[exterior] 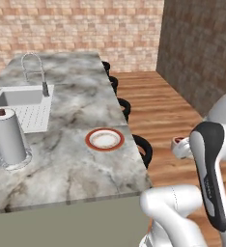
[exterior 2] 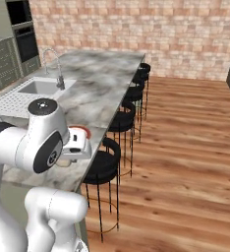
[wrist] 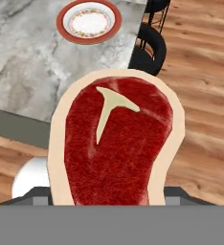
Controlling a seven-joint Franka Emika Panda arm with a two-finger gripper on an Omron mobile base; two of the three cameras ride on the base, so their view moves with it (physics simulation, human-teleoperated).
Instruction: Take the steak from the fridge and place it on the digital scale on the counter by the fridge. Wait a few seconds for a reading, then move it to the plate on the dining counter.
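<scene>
Evidently, steak: the steak (wrist: 116,143) stands up large just in front of the hand camera, red face and white T-shaped bone mark toward it, pale rim all round
Gripper: the gripper (exterior: 181,147) is clenched on the steak, judged from how the slice rises from between the finger tips; the tips themselves show at either side of the meat's lower end
Grip point: the hold is at the slice's lower edge, so most of it sticks out past the fingers
Handling: likely light and thin; it looks stiff here, standing on edge without sagging, but a slice held by one edge could swing or slip if the hand turns sharply
Plate: the plate (exterior: 104,139) lies flat on the dining counter (exterior: 76,164), close to its stool-side edge
Steak relative to plate: short of the plate and off the counter's stool side, over the wooden floor (exterior 2: 186,147), apart from the plate
Other things near plate: a paper towel roll (exterior: 8,137) stands well to the plate's sink side; the sink (exterior: 23,103) and tap (exterior: 35,72) lie beyond it
Stools: black stools (exterior 2: 107,165) line the counter edge nearest the plate
Stage: weighing looks past; the steak is not yet on the plate
Risk: letting go edge-on may make it topple off the rim
</scene>
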